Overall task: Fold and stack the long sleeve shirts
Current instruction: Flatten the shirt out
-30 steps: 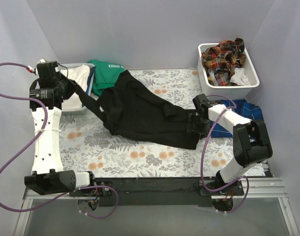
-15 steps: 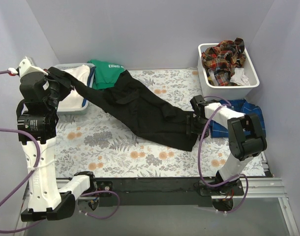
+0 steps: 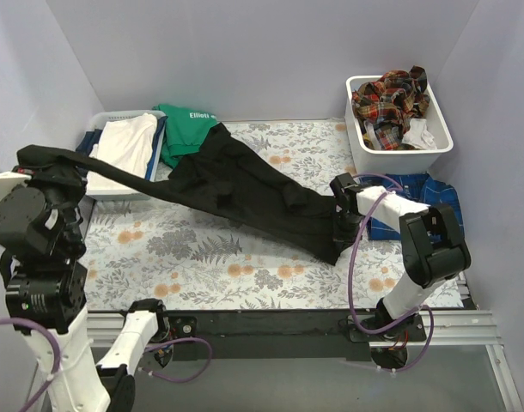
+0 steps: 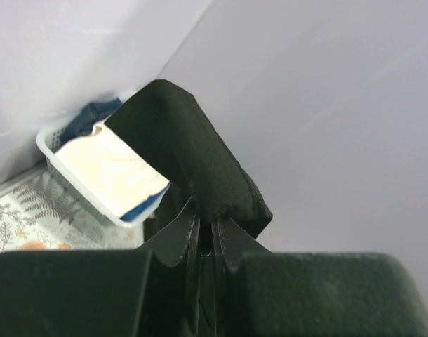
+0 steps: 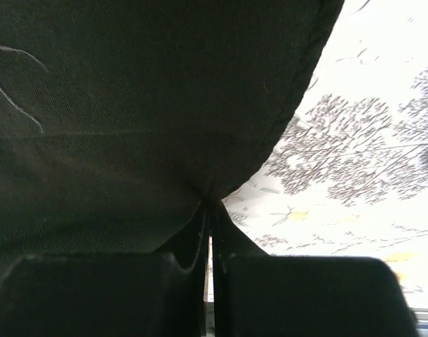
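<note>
The black long sleeve shirt [image 3: 245, 193] lies stretched slantwise over the flowered table, one sleeve pulled up and out to the left. My left gripper [image 3: 45, 165] is raised high at the left and shut on that sleeve's end [image 4: 193, 161]; its fingers [image 4: 179, 239] pinch the cloth. My right gripper [image 3: 341, 227] is low at the shirt's right end, shut on its hem [image 5: 221, 179]. A blue plaid shirt [image 3: 421, 190] lies behind the right arm. Red-orange plaid shirts [image 3: 389, 96] fill the white bin [image 3: 358, 130].
A green top with white lettering [image 3: 189, 129] lies at the back, partly under the black shirt. A pale basket [image 3: 116, 192] with white and blue cloth stands at the back left, its rim [image 4: 67, 172] below the held sleeve. Grey walls close in on three sides.
The left arm has lifted and swung toward the near left, drawing the black sleeve out long and taut. The right gripper has closed on the shirt's hem.
</note>
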Available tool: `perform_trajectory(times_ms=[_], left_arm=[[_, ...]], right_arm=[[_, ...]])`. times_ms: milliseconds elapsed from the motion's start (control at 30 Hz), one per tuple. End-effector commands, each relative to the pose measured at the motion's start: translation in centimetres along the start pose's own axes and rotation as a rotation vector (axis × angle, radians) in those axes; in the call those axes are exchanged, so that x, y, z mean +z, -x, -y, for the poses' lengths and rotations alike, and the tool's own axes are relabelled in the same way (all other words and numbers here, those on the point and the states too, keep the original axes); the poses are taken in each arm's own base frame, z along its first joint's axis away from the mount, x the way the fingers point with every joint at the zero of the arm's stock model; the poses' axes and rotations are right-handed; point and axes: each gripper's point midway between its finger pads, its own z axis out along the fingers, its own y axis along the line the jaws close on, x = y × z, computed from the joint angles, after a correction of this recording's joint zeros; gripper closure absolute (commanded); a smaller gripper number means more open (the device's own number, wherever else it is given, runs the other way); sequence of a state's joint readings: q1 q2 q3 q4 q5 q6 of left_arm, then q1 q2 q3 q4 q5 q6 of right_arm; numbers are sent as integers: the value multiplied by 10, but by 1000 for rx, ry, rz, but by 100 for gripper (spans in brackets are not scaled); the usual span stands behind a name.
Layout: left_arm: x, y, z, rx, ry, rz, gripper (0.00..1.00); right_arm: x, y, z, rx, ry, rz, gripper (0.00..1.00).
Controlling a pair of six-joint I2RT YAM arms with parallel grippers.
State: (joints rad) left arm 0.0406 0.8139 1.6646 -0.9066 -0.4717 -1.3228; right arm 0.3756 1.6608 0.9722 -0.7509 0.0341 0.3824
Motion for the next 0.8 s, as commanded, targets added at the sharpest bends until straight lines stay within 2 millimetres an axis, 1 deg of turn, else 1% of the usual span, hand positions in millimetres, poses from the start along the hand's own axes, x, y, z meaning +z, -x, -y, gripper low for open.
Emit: perform_trajectory(times_ms=[0,33,67,100,133,167,233,267,300,367,433,467,500,533,567,600,633,667,700,733,767], left_arm=[[-10,32,-7,-26,41,120,98],[-15,41,-7,-35,45,144,98],[-18,44,-8,-30,51,150,98],[-22,50,-7,-33,45,164,97],[-28,60,-7,-41,39,193,97],[-32,65,-7,-35,37,209,97],[-43,77,-11,-46,39,247,97],[-48,85,-14,-51,52,279,97],[-53,91,-18,-50,64,300,97],[-68,107,-28,-77,97,361,98],[-78,115,-35,-87,112,398,98],[-88,123,-39,-109,107,429,98],[-91,126,-40,-112,109,444,98],[-95,131,-40,-112,100,463,98],[-101,134,-42,-117,94,475,95],[-105,137,-44,-122,95,486,91],[-109,139,-46,-124,102,493,86],[-112,137,-54,-122,133,489,83],[-116,136,-61,-127,157,489,78],[-121,134,-74,-129,206,488,71],[-123,131,-78,-149,219,486,61]], right_arm=[[-17,-6,-7,7,36,12,99],[-25,-6,-7,8,41,24,99],[-30,-10,-5,6,36,12,99],[-37,-8,-6,1,41,23,99],[-46,-11,-12,-6,79,29,99],[-52,-18,-11,-12,86,5,99],[-66,-23,-14,-43,119,8,99],[-71,-28,-16,-57,138,-7,99],[-76,-37,-13,-60,136,-34,99],[-89,-44,-12,-76,151,-19,99],[-100,-53,-12,-82,173,-5,99],[-101,-58,-12,-79,184,-9,99],[-102,-62,-12,-89,197,-10,99],[-100,-70,-10,-90,203,-20,99],[-97,-76,-9,-93,206,-29,99],[-95,-80,-7,-89,201,-36,99],[-95,-84,-3,-85,185,-29,87],[-94,-85,7,-73,137,-20,78],[-96,-83,10,-58,121,3,68],[-102,-79,11,-55,117,51,45],[-111,-66,14,-45,92,120,38]])
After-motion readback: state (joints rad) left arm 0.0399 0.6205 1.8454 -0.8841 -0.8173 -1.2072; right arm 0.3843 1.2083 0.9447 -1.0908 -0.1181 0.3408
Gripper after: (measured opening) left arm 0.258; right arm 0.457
